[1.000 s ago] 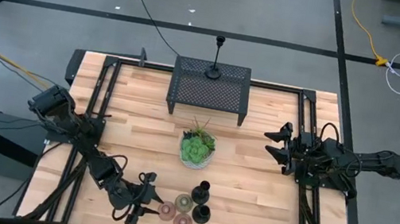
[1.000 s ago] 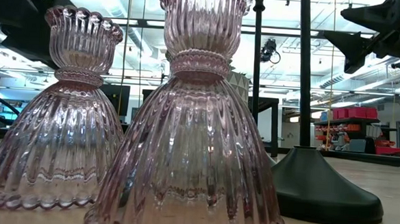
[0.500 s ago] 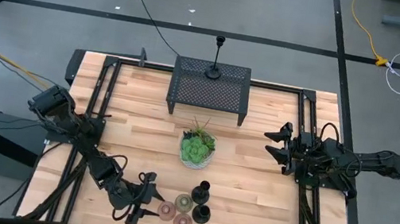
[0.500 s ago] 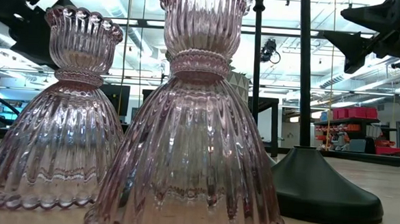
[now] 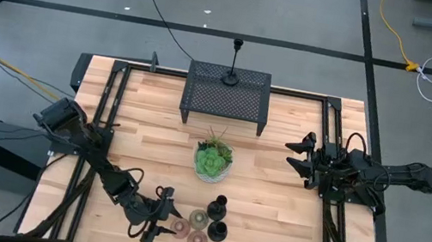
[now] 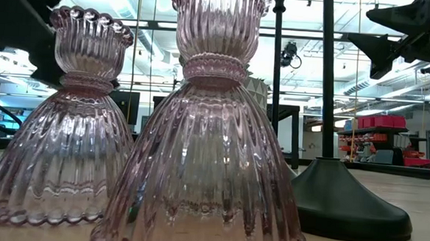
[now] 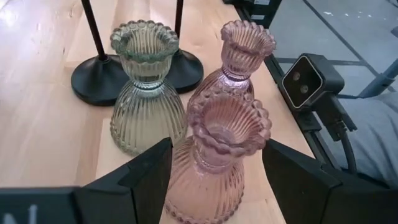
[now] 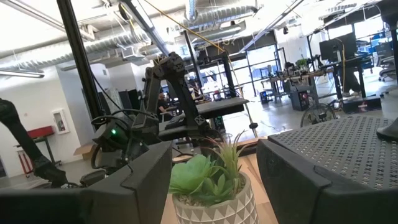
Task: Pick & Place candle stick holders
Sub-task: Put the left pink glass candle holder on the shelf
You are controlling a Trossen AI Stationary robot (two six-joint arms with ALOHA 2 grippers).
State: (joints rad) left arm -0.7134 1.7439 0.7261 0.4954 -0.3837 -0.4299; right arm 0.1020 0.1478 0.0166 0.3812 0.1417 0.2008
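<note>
on the wooden worktop [image 5: 273, 200], near its front edge, the left pincer [image 7: 214, 180] stands spread apart around a pink glass candle holder [image 7: 214, 162]. the right pincer [image 5: 297, 158] waits apart near the plant [image 5: 213, 161].

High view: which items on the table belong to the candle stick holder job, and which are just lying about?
Job items:
- three glass holders, one nearest the left gripper: pink, green, pink
- black candlesticks: two by the glass ones, one on the rack

Lying about:
- potted plant
- black mesh rack
</note>
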